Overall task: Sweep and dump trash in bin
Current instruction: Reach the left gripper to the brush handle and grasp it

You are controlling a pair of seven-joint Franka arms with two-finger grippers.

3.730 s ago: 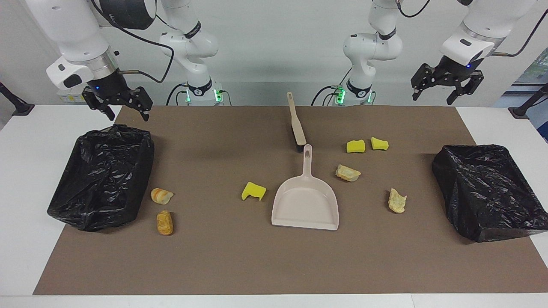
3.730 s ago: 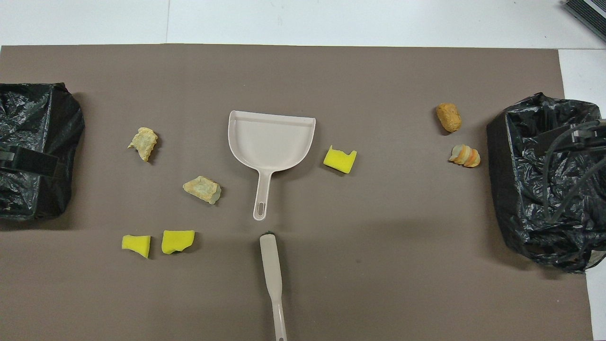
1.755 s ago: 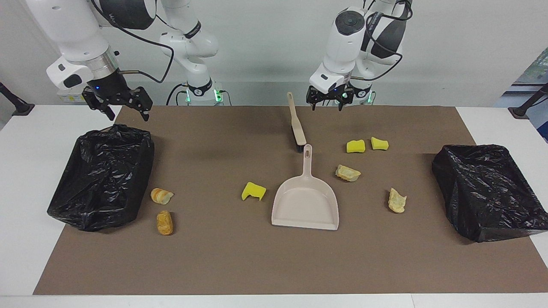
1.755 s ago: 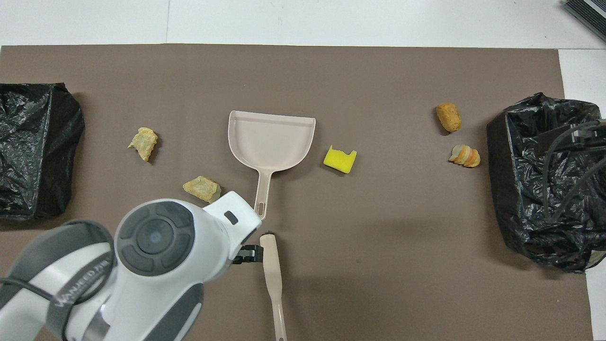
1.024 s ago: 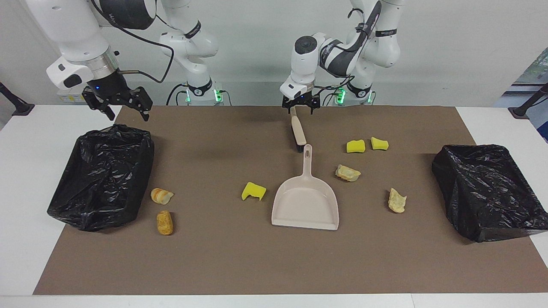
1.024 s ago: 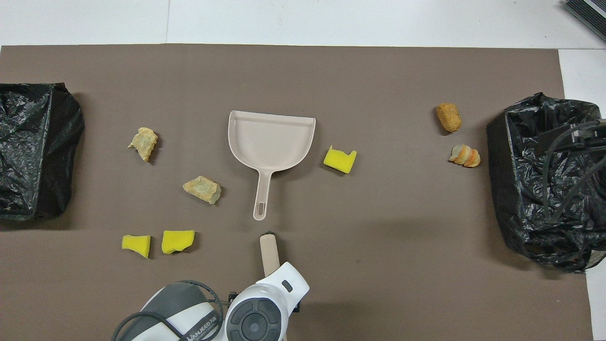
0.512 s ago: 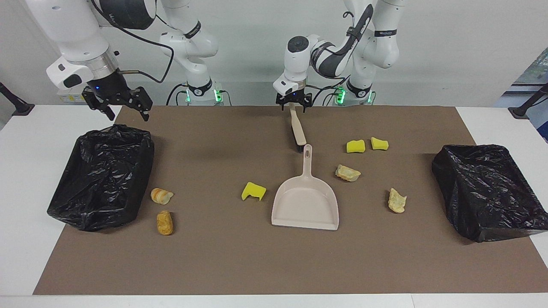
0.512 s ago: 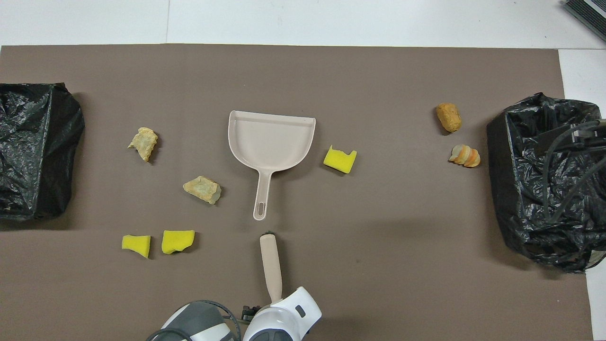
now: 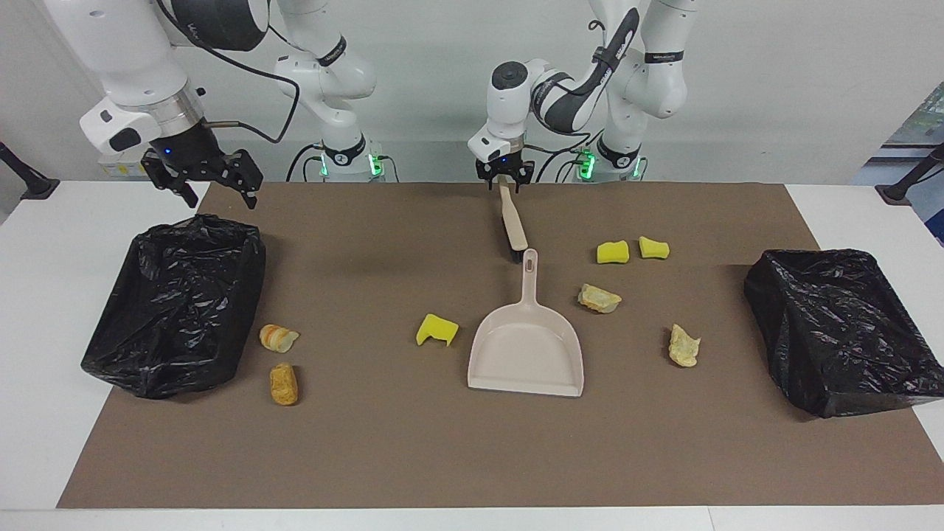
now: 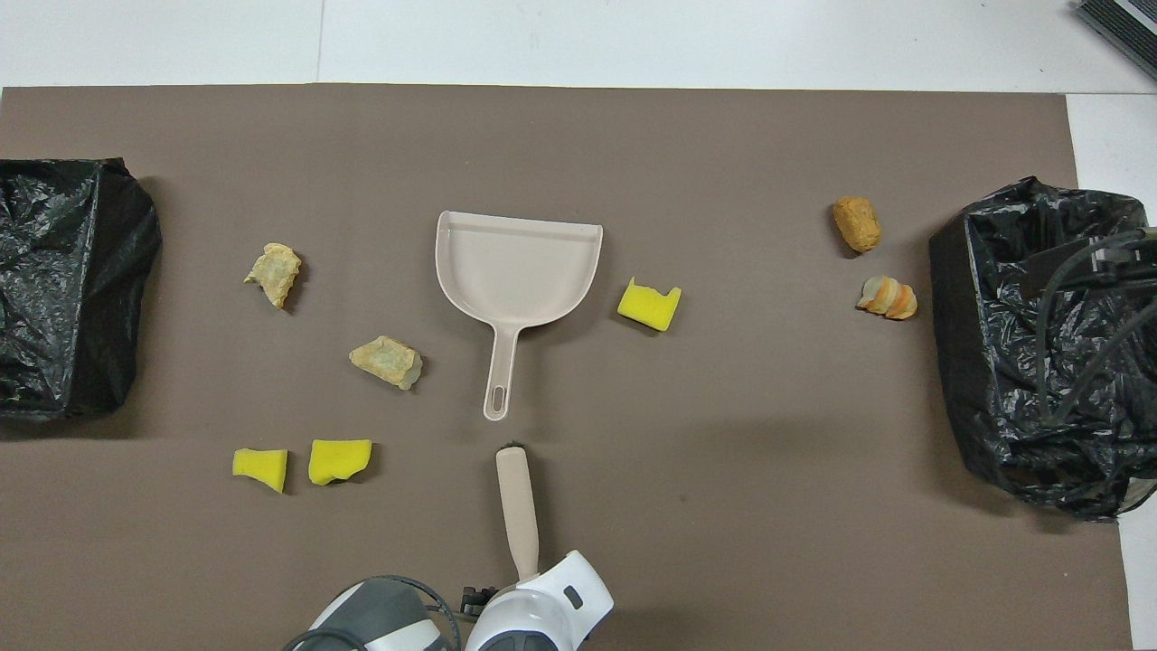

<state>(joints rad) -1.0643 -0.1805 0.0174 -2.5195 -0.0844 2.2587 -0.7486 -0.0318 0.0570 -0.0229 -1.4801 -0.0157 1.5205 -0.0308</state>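
Trash lies scattered on the brown mat (image 9: pixel 383 457): yellow sponge chunks (image 9: pixel 612 252) (image 9: pixel 653 248) (image 9: pixel 436 329) and tan bread-like lumps (image 9: pixel 599 298) (image 9: pixel 684 346) (image 9: pixel 279 338) (image 9: pixel 284 383). The beige dustpan (image 9: pixel 525 354) lies mid-mat, its handle toward the robots. The beige brush (image 9: pixel 514 225) lies nearer to the robots, in line with that handle. My left gripper (image 9: pixel 503 182) is down at the brush handle's end, fingers open on either side of it. My right gripper (image 9: pixel 203 184) waits open above the black-bagged bin (image 9: pixel 177 302) at the right arm's end.
A second black-bagged bin (image 9: pixel 841 328) stands at the left arm's end of the table. In the overhead view the left arm's wrist (image 10: pixel 542 610) covers the brush handle's end. White table (image 9: pixel 44 442) borders the mat.
My left arm swung in from above the bin at its end of the table and came down onto the brush handle's end. The brush, dustpan, trash and right arm have not moved.
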